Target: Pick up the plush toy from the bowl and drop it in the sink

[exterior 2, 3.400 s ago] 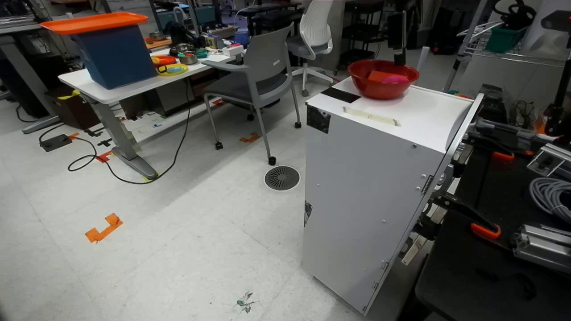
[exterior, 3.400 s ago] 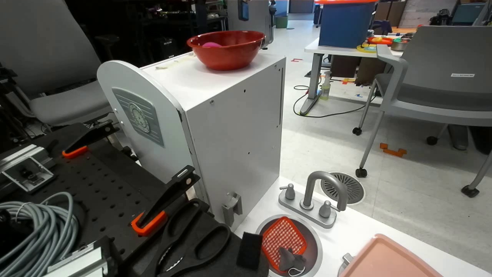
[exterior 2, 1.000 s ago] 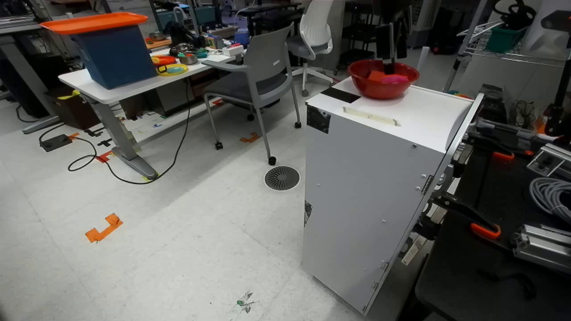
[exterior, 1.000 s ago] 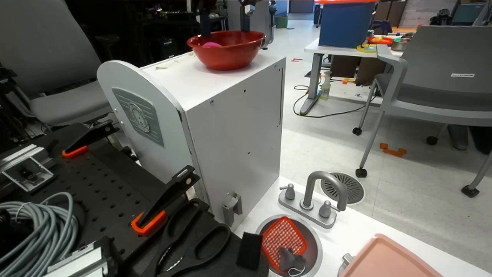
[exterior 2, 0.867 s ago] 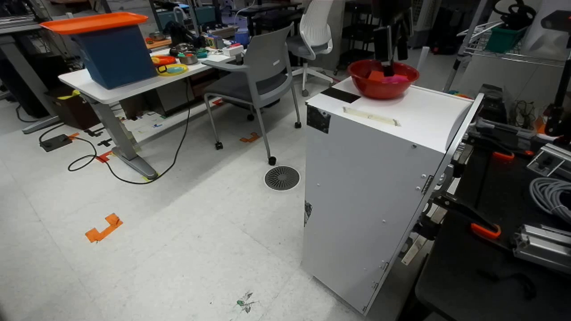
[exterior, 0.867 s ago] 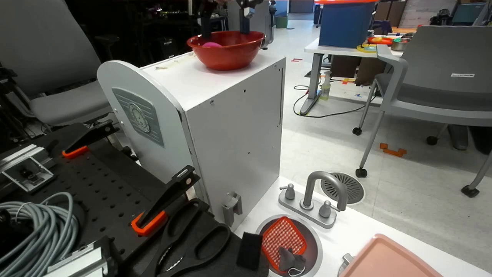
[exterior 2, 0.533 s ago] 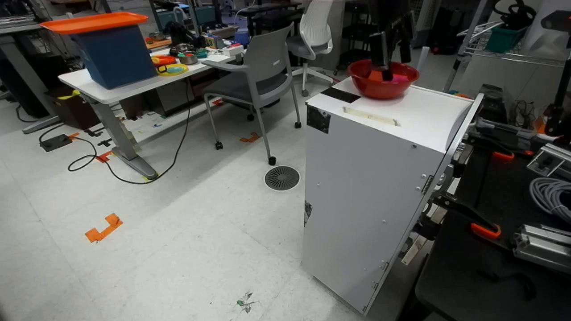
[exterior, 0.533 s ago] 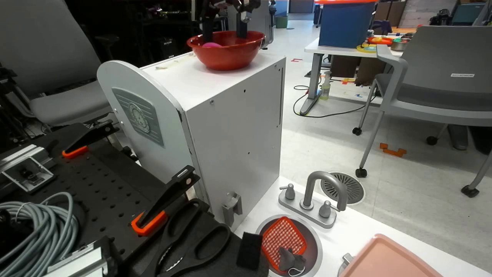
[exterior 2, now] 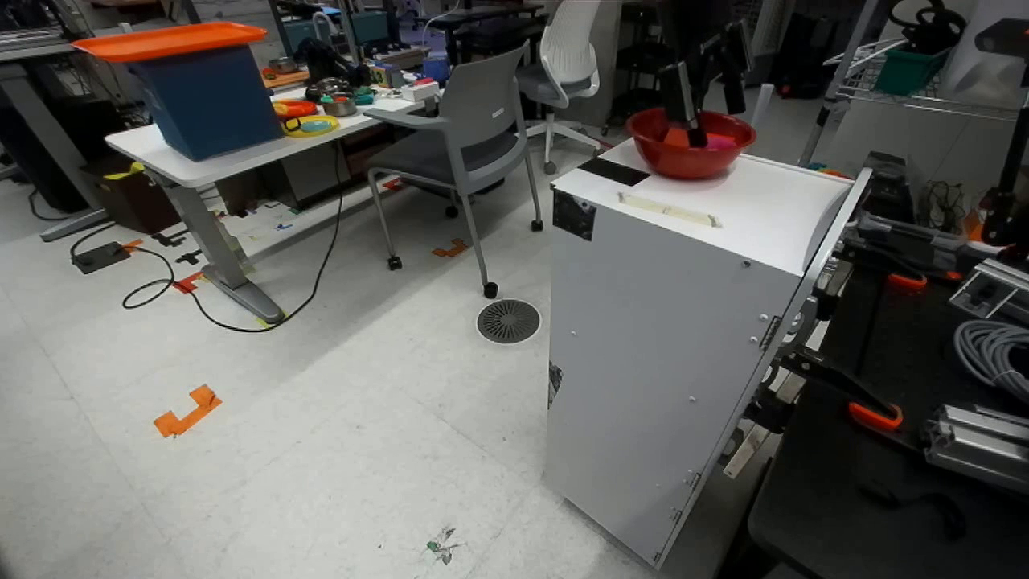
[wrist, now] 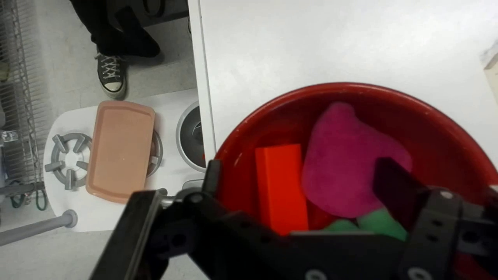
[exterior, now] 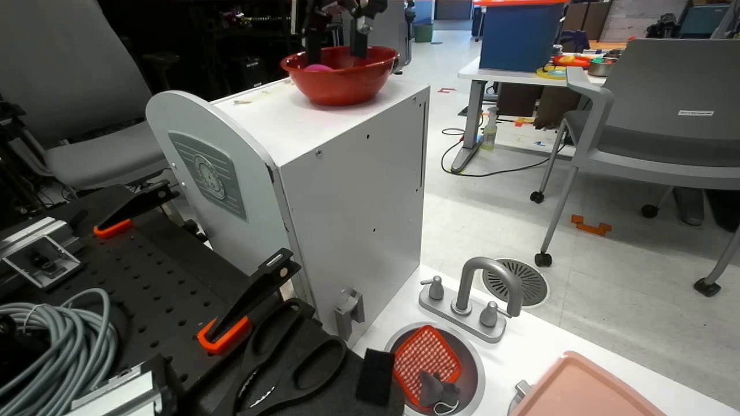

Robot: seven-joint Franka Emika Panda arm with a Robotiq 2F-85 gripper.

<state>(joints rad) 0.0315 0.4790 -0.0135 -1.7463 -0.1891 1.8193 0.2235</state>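
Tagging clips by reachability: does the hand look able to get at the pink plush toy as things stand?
Probably yes: the hand is open at the mouth of the red bowl, and nothing seems to lie on the pink plush toy. The orange-red block beside it might get caught too.

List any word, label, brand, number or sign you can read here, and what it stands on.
Readable text: none in any view.
White label on the back of the gray chair, in both exterior views: too small to read.
Round emblem on the white cabinet: too small and blurred to tell whether it carries lettering.
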